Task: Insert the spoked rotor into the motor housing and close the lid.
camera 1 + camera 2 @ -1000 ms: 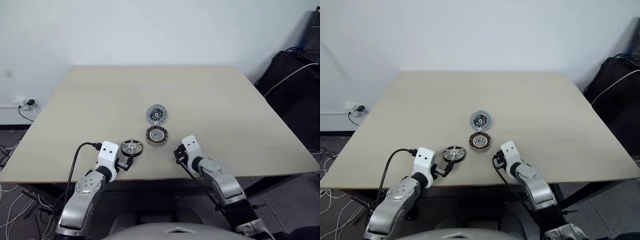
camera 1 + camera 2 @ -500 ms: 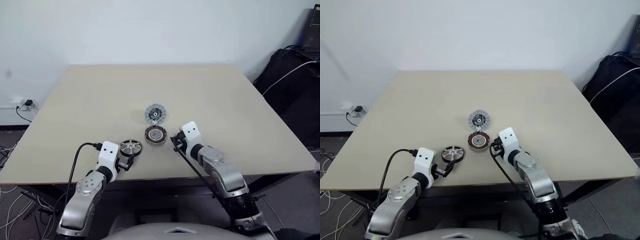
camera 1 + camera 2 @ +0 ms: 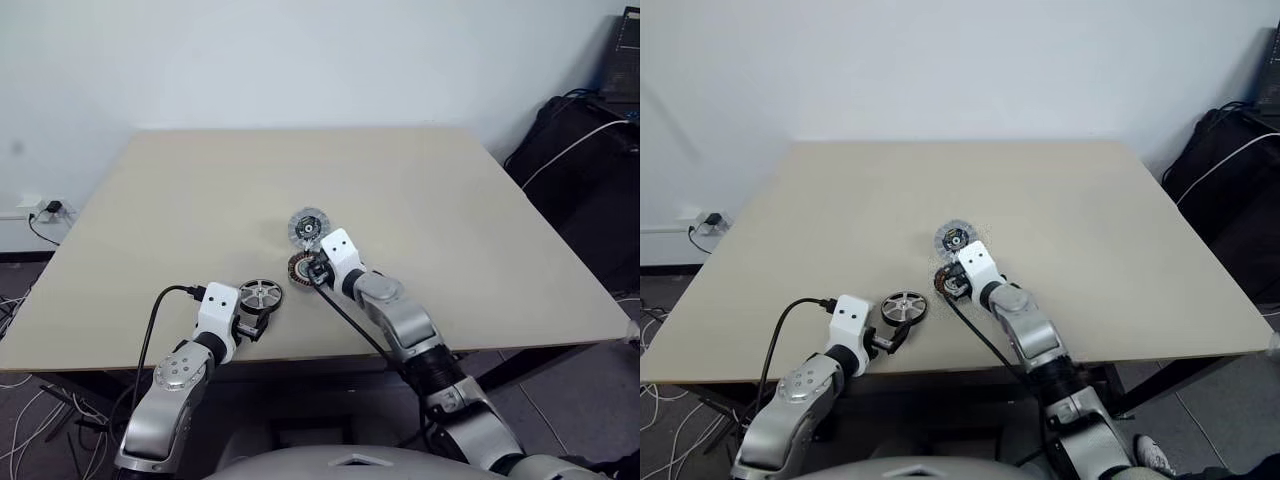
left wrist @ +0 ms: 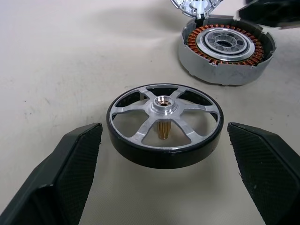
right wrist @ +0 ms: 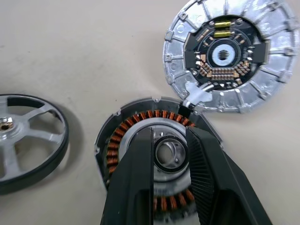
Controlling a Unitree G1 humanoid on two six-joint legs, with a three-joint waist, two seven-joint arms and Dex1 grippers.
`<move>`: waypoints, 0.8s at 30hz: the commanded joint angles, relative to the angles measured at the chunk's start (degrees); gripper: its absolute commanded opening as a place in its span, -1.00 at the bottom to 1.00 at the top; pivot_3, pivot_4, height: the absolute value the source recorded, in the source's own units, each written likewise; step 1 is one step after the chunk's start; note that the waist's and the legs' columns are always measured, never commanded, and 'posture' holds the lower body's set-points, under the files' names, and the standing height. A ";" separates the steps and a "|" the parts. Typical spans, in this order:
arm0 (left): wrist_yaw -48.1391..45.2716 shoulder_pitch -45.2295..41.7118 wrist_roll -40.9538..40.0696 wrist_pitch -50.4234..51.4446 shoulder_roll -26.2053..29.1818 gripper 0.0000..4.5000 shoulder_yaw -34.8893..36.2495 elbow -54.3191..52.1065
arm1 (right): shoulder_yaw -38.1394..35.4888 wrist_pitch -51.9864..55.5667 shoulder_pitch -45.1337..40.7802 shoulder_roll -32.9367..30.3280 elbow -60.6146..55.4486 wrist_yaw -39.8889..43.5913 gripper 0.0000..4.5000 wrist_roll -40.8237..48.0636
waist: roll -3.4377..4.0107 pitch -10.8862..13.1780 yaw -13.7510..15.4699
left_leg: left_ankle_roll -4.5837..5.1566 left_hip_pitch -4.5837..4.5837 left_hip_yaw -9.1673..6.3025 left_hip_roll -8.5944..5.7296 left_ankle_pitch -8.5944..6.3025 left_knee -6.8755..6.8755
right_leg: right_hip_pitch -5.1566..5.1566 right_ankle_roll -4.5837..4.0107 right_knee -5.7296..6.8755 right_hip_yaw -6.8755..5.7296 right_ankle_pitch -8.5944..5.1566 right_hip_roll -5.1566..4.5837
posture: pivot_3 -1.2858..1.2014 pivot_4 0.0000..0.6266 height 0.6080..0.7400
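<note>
three motor parts sit near the front middle of the pale surface (image 3: 420, 190), with an end effector at two of them.

wide bare room lies behind and to both sides of the parts, out to the surface's edges; the front edge is close behind the arms. no writing can be read on any part. the spoked rotor (image 4: 164, 124) lies flat, hub up, between the spread fingers (image 4: 70, 176) of the left end effector (image 3: 255, 322), which stands wide open and touches nothing. just beside the rotor is the motor housing (image 5: 154, 159), copper windings showing. the right end effector (image 5: 169, 154) hangs over its centre, fingers narrowly parted, holding nothing; whether they touch it i cannot tell. the lid (image 5: 229, 54) lies silvery face up, touching the housing's far rim.
</note>
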 commanded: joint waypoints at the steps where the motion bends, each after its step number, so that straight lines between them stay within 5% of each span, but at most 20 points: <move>1: 0.17 -0.75 -0.02 -0.53 -0.40 1.00 0.01 -1.40 | -0.58 -3.15 -2.98 1.09 2.81 0.07 -0.70 -0.62 | 0.01 0.01 -0.01 | 0.00 0.00 -0.01 0.00 0.00 0.00 | 0.00 0.00 0.00 0.00 0.00 0.00 | 0.03 -1.00 1.00; 24: 0.72 -0.55 -0.02 -0.64 -0.63 1.00 0.45 -1.47 | -1.75 -8.40 -6.79 3.79 16.16 1.45 -0.70 -1.98 | 0.06 0.02 -0.19 | -0.06 0.04 -0.01 0.07 0.03 -0.04 | 0.00 0.00 0.03 0.01 0.01 -0.01 | 0.03 -1.00 1.00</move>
